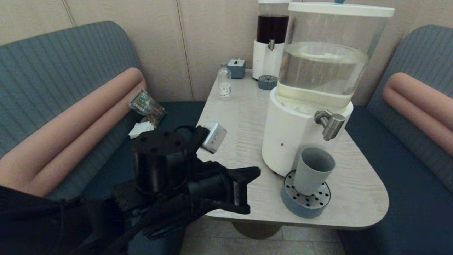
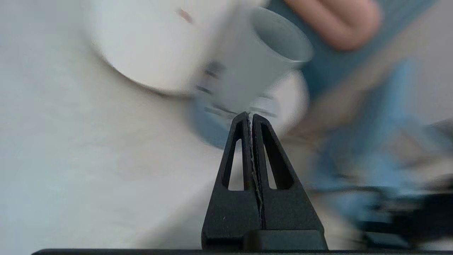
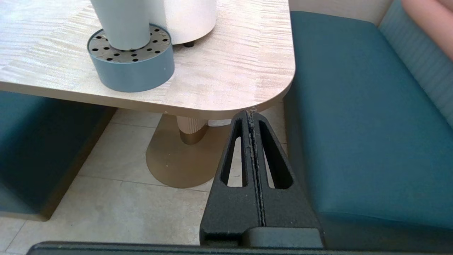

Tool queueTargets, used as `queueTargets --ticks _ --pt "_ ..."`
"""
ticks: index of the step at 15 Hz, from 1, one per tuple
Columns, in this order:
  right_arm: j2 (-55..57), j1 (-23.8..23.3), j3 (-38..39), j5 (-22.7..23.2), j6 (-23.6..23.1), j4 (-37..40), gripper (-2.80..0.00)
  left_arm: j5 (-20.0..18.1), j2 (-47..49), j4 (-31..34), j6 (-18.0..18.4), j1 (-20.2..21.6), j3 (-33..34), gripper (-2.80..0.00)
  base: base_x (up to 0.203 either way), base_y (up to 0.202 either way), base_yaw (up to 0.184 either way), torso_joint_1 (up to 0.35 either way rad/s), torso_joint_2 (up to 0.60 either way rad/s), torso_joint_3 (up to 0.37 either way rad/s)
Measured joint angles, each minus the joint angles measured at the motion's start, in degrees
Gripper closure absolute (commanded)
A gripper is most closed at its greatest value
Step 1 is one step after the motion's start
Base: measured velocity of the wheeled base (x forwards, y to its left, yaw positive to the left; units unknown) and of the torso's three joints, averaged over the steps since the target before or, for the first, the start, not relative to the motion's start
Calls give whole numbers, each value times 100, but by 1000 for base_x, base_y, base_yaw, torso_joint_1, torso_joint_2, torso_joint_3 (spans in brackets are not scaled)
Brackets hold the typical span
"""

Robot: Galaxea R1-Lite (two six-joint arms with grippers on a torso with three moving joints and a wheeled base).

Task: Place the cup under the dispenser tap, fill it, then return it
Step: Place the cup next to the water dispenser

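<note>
The grey-blue cup [image 1: 313, 170] stands upright on a round perforated drip tray [image 1: 305, 203], right below the brushed-steel dispenser tap [image 1: 331, 124] of the big clear-water dispenser [image 1: 290, 134]. My left gripper [image 1: 247, 191] hovers over the table's front edge, left of the cup and apart from it. It is shut and empty. The left wrist view has the cup [image 2: 254, 63] beyond the shut left gripper [image 2: 250, 114]. My right gripper [image 3: 250, 112] is shut and empty, low beside the table's front right corner, with the cup [image 3: 122, 21] partly in its view.
At the back of the table [image 1: 244, 117] stand a dark-liquid dispenser [image 1: 270, 39], a second drip tray [image 1: 267, 82], a small clear bottle [image 1: 224, 83] and a blue-grey box [image 1: 236, 68]. A white box [image 1: 214, 136] is by my left gripper. Teal benches flank the table.
</note>
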Motion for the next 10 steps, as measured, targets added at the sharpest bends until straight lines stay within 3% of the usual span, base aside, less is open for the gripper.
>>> queueTargets --ticks 2,3,6,9,10 --pt "0 0 0 2 -2 2 0 79 289 -1285 908 116 457 0 0 0 0 0 0 0" --pt "0 0 0 0 -2 2 0 95 531 -1912 1141 164 552 0 0 0 0 0 0 0" --pt "0 0 0 2 -2 0 0 63 1284 -3308 1488 227 473 0 0 0 0 0 0 0" --pt "0 0 0 2 -2 0 0 -69 1724 -3471 1649 223 169 0 0 0 0 0 0 0" --pt "0 0 0 2 -2 2 0 -67 1822 -3471 1684 196 140 -280 0 0 0 0 0 0"
